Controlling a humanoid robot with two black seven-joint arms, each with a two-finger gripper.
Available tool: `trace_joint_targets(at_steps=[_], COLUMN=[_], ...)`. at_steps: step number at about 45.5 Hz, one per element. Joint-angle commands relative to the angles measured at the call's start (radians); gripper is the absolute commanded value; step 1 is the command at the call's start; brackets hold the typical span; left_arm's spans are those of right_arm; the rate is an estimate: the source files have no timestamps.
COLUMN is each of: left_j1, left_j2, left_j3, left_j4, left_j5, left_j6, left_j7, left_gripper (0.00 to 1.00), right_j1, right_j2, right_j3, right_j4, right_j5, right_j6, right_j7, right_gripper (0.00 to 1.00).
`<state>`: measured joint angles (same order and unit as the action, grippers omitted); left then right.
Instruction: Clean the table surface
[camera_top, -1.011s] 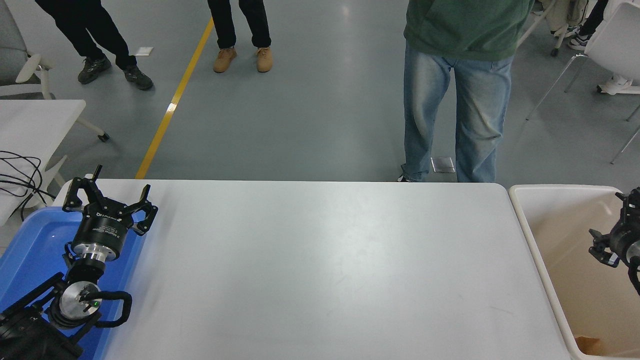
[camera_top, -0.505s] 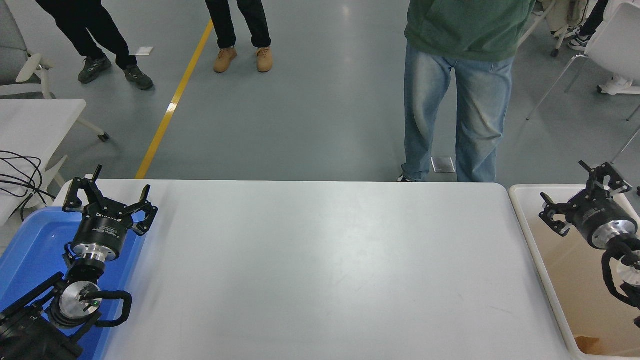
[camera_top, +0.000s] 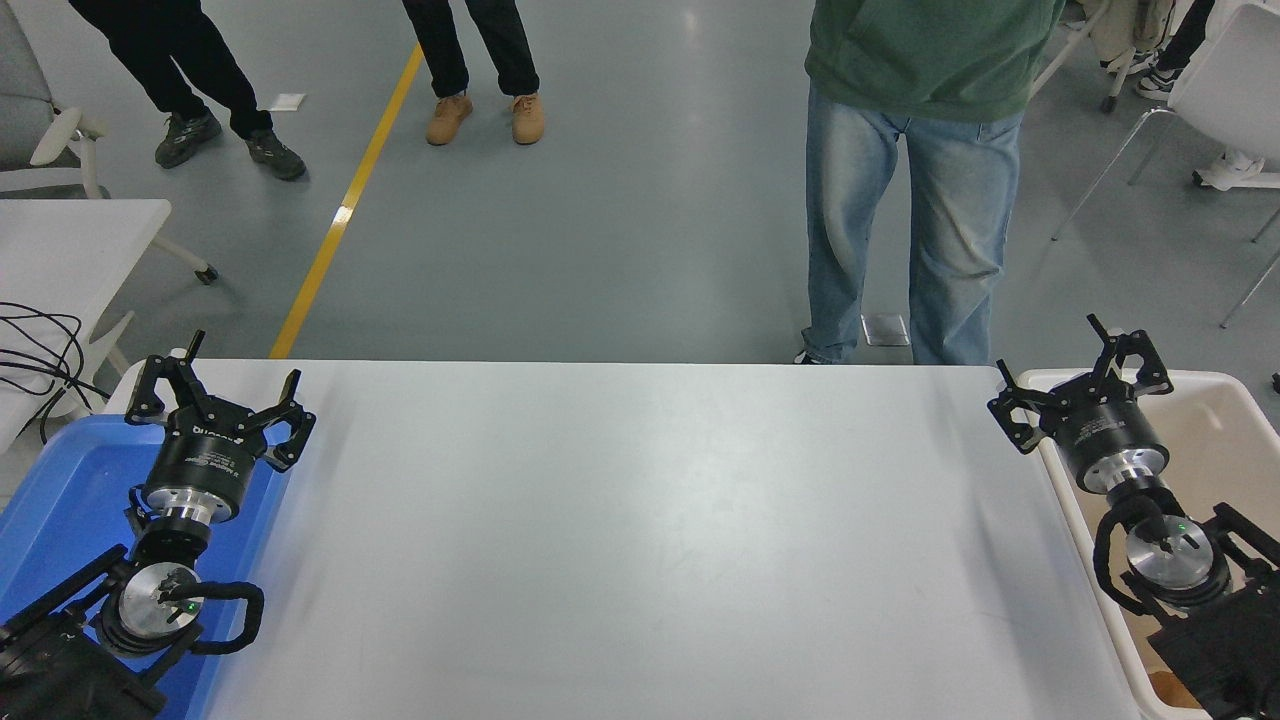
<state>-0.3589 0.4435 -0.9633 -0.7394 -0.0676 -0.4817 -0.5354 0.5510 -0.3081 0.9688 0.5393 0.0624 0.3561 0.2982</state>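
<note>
The white table surface (camera_top: 640, 540) fills the middle of the head view, and nothing lies on it. My left gripper (camera_top: 213, 388) is parked at the table's far left corner, above the blue tray, open and holding nothing. My right gripper (camera_top: 1078, 375) hangs open over the table's far right corner, at the rim of the beige bin, with nothing between its fingers.
A blue tray (camera_top: 55, 500) sits under the left arm. A beige bin (camera_top: 1220, 440) stands off the table's right end. A person in jeans (camera_top: 905, 220) stands at the far edge. A smaller white table with black cables (camera_top: 35, 345) is at left.
My right arm has risen out of the beige bin and swung left and forward to the table's far right corner. The left arm has not moved.
</note>
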Motion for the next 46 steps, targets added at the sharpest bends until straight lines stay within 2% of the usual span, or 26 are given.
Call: trace_joint_targets(at_steps=[1,14,31,46], left_j1=[0.000,0.000,0.000,0.000], left_j2=[0.000,0.000,0.000,0.001], left_j3=[0.000,0.000,0.000,0.000], left_j4=[0.000,0.000,0.000,0.000], left_j5=[0.000,0.000,0.000,0.000], left_j6=[0.000,0.000,0.000,0.000], left_j7=[0.000,-0.001,0.000,0.000], left_gripper=[0.99,0.99,0.99,0.99], right_j1=[0.062,0.076,0.127,0.129], right_j2=[0.058,0.080,0.086,0.087], right_j3=[-0.015,-0.127,-0.196,-0.203], right_j4=[-0.097,-0.119,-0.212,-0.219], right_j5=[-0.134,-0.242,-0.248,-0.230], right_j6=[0.001,-0.003,-0.003,-0.005], right_j7=[0.062,0.163,0.162,0.173], right_gripper=[1.00,1.00,1.00,1.00])
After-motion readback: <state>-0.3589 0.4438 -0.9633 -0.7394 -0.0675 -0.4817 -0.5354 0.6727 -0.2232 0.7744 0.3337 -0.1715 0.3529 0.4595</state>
